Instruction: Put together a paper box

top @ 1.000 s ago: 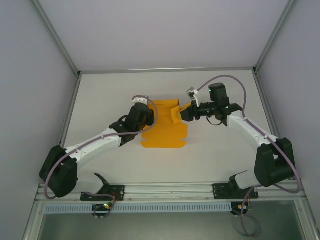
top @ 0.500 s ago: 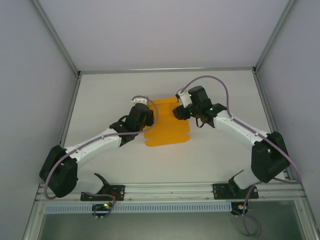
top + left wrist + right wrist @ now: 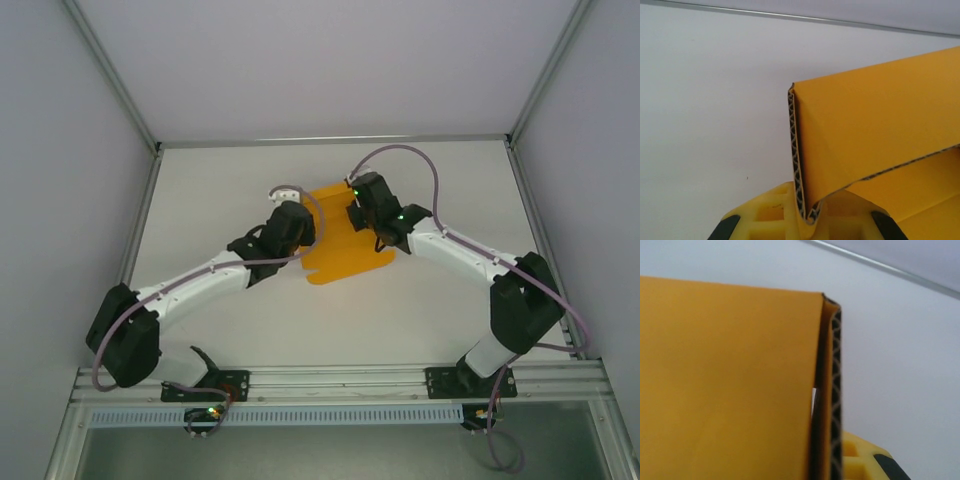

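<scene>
Top external view: the paper box point(image 3: 345, 258) is held up above mid-table point(image 3: 200, 190), with open surface on every side. Left fingers point(image 3: 772, 217) pinch its folded nine o'clock edge; right fingers point(image 3: 860, 460) are clamped on its one o'clock flap.

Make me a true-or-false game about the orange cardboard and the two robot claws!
1. The paper box is held up over the white table between the two arms. True.
2. The right gripper is wide open and far from the card. False: it is shut on a folded edge of the paper box.
3. The left gripper pinches a folded flap of the paper box. True.
4. The paper box is finished and closed up. False: it is mostly a flat sheet with the side flaps folded.
5. The cut edge of the card shows a wavy layer inside. True.
</scene>
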`<state>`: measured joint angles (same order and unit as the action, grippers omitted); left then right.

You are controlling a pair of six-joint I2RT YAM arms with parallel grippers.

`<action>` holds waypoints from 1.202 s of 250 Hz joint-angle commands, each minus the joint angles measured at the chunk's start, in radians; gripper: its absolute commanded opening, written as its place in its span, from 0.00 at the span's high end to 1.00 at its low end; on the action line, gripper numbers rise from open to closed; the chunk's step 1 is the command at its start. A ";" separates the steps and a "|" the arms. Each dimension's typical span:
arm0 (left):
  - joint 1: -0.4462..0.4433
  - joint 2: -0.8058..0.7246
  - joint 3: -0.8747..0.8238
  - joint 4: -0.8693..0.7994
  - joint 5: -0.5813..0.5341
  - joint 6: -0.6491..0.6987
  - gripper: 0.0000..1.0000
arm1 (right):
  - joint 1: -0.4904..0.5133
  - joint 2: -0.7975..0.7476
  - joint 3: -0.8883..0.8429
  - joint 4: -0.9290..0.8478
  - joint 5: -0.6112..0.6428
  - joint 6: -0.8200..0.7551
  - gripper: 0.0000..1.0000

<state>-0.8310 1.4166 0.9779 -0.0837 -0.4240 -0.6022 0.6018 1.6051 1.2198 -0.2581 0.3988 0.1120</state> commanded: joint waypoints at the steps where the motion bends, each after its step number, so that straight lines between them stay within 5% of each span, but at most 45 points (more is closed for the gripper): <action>1: -0.001 0.034 0.070 -0.186 -0.158 -0.122 1.00 | -0.025 0.051 0.038 -0.158 0.420 0.104 1.00; 28: 0.001 0.081 0.121 -0.306 -0.252 -0.236 1.00 | -0.023 0.094 0.064 -0.241 0.610 0.147 1.00; 56: 0.019 0.177 0.201 -0.516 -0.509 -0.393 1.00 | -0.022 0.091 0.059 -0.257 0.692 0.177 1.00; 74: 0.074 0.262 0.342 -0.850 -0.510 -0.618 1.00 | -0.021 0.091 0.067 -0.265 0.780 0.211 1.00; 92: 0.072 0.296 0.389 -0.968 -0.542 -0.708 1.00 | -0.021 0.108 0.086 -0.318 0.874 0.263 1.00; 154: 0.067 0.273 0.322 -0.825 -0.445 -0.664 1.00 | -0.040 0.155 0.121 -0.343 0.862 0.376 1.00; 179: 0.067 0.233 0.273 -0.704 -0.399 -0.594 1.00 | -0.054 0.086 -0.002 -0.079 0.693 0.314 0.99; 219: 0.066 0.161 0.182 -0.538 -0.336 -0.536 1.00 | -0.058 0.000 -0.178 0.286 0.609 0.222 0.99; 261: 0.063 0.144 0.178 -0.534 -0.322 -0.544 1.00 | -0.056 -0.059 -0.269 0.423 0.640 0.221 1.00; 301: 0.054 0.143 0.188 -0.536 -0.297 -0.594 1.00 | -0.051 -0.082 -0.283 0.348 0.757 0.364 1.00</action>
<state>-0.8570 1.5932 1.1973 -0.3447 -0.5045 -1.0695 0.6518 1.5818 0.9646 0.1249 0.6724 0.2722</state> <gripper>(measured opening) 0.059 0.093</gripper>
